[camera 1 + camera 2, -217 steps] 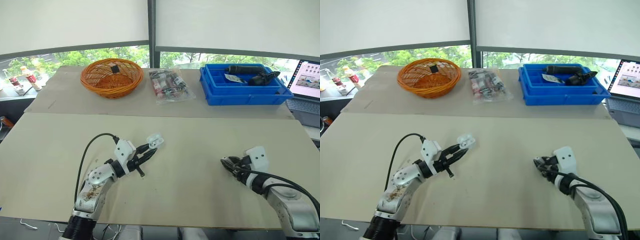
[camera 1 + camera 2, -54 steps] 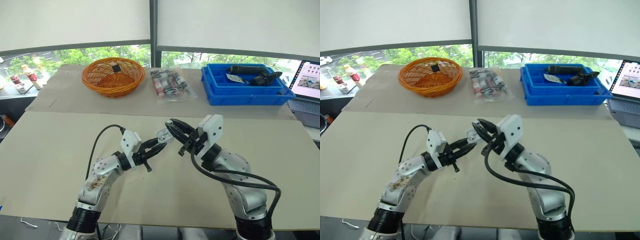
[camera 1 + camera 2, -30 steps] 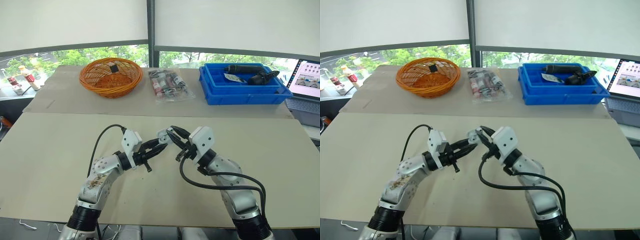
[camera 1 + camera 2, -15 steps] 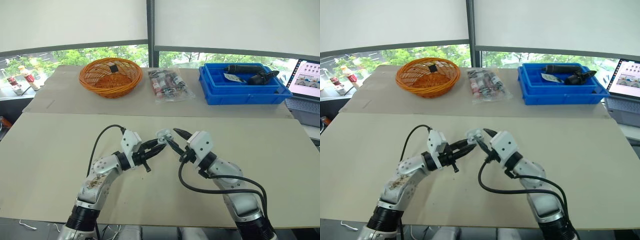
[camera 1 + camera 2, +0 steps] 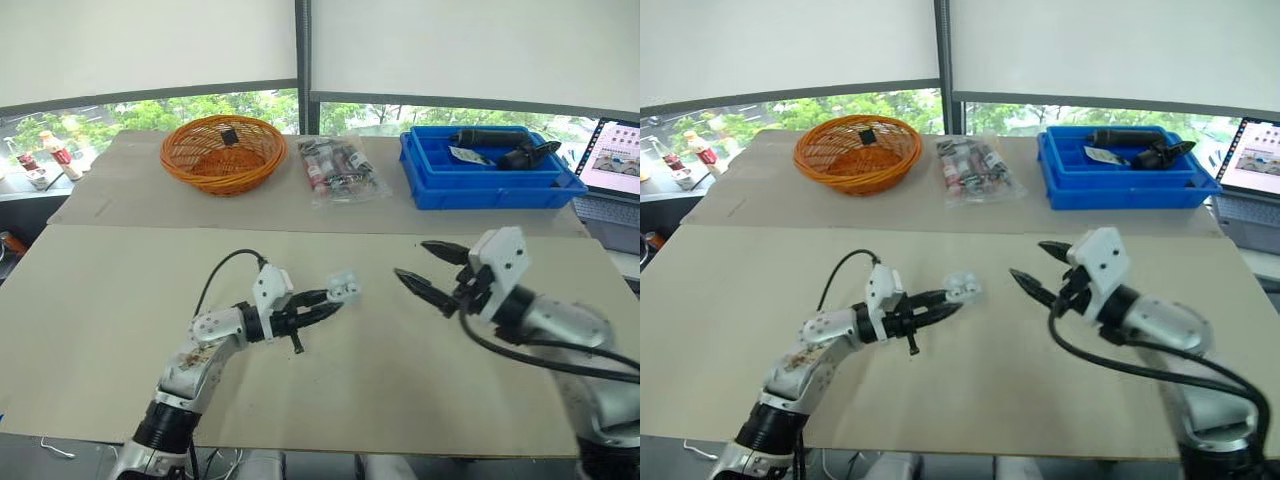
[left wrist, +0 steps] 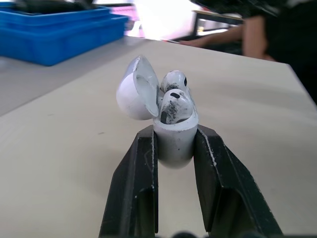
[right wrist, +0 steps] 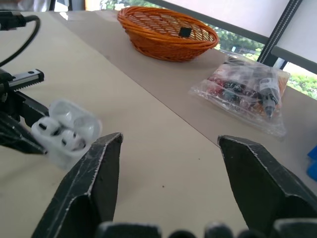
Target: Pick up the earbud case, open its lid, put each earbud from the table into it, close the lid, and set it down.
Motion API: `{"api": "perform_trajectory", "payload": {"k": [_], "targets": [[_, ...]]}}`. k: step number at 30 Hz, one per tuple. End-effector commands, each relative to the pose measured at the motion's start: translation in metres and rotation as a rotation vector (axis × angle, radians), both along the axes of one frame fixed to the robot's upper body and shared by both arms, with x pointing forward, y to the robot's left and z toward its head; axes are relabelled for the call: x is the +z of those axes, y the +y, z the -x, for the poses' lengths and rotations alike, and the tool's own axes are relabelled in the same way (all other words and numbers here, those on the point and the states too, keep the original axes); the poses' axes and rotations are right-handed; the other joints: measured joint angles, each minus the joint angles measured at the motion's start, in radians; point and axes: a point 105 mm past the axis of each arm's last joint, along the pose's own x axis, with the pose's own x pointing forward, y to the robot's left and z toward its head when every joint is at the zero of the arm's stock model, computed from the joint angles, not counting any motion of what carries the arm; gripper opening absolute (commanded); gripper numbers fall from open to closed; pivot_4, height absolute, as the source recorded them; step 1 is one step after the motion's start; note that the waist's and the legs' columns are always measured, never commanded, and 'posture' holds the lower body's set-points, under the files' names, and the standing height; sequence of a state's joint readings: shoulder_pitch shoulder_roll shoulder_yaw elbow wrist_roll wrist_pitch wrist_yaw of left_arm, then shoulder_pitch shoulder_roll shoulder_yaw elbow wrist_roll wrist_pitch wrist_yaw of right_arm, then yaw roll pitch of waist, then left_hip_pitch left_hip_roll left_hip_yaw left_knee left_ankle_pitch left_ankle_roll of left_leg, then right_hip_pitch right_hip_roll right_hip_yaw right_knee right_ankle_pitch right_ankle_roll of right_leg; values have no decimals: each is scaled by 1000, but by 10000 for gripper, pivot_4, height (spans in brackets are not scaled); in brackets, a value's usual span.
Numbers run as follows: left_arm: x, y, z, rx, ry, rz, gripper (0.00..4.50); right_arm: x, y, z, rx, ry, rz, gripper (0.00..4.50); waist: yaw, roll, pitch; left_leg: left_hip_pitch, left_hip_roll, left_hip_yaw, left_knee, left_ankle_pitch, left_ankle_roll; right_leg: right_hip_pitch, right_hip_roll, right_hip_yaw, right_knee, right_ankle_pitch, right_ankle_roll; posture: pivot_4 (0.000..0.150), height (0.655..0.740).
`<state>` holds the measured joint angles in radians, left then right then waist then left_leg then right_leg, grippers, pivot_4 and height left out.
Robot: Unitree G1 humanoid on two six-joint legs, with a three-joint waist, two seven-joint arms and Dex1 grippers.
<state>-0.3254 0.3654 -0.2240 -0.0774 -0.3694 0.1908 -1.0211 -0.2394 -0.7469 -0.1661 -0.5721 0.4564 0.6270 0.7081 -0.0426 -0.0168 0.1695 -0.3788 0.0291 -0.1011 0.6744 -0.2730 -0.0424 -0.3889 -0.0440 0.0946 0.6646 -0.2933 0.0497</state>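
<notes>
The white earbud case [image 5: 343, 289] hangs a little above the table's middle, lid [image 6: 135, 89] flipped open. My left gripper [image 5: 330, 302] is shut on the case body [image 6: 173, 141], one black finger on each side. Two white earbuds [image 6: 172, 98] sit in its wells. The case [image 7: 65, 132] also shows in the right wrist view, with both earbuds inside. To the right of the case, apart from it, my right gripper [image 5: 412, 260] stands open wide with nothing between its fingers [image 7: 94, 173].
At the back of the table stand an orange wicker basket [image 5: 223, 152], a clear bag of small items [image 5: 342, 168] and a blue bin [image 5: 490, 170] with tools. A laptop [image 5: 612, 165] sits at the far right. A person's arm [image 6: 257, 34] shows beyond the table's edge.
My right gripper has drawn back to the right, away from the case it was touching, and stands open wider. The left gripper has shifted slightly right with the case.
</notes>
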Motion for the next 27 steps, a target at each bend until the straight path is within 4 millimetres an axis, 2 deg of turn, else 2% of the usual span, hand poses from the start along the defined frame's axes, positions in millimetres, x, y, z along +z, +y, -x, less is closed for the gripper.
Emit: {"api": "perform_trajectory", "payload": {"k": [1, 6, 7, 12, 16, 21, 27], "targets": [[5, -16, 12, -146, -60, -16, 5071, -3, 4, -3, 82, 74, 93, 19143, -2, 0, 0, 0, 0, 0, 0, 0, 0, 0, 0, 0, 0, 0, 0, 1500, 7136], [6, -27, 15, -219, -89, -21, 5071, -18, 20, -2, 209, 225, 164, 1962, 0, 0, 0, -1, 0, 0, 0, 0, 0, 0, 0, 0, -1, 0, 0, 1500, 7136], [6, -28, 15, -222, -91, -20, 5071, -20, 24, -1, 232, 243, 170, 326, 1, 0, 0, -2, 0, 0, 1, 0, 0, -1, 0, 0, -1, 0, 0, 1500, 7136], [6, -29, 14, -219, -98, -21, 5071, -23, 38, 11, 325, 302, 160, 0, 7, 0, 0, -3, 0, 0, 2, 0, 0, -1, 0, 0, -1, 0, 0, 1500, 7136], [4, -27, 12, -199, -98, -27, 5071, -22, 42, 24, 391, 348, 151, 0, 7, 0, 0, -3, 0, 0, 2, 0, 0, -1, 0, 0, 0, 0, 0, 1500, 7136], [2, -24, 7, -171, -90, -33, 5071, -27, 42, 42, 437, 411, 161, 0, 10, 0, 0, -3, 0, -1, 2, 0, 0, -1, 0, -1, 0, 0, 0, 1500, 7136], [5, -24, 2, -135, 19, 5, 5071, -35, 33, 49, 397, 430, 173, 0, 19, 0, 0, -3, 0, -1, 3, 0, 0, -1, 0, -1, 0, 0, 0, 1500, 7136]]}}
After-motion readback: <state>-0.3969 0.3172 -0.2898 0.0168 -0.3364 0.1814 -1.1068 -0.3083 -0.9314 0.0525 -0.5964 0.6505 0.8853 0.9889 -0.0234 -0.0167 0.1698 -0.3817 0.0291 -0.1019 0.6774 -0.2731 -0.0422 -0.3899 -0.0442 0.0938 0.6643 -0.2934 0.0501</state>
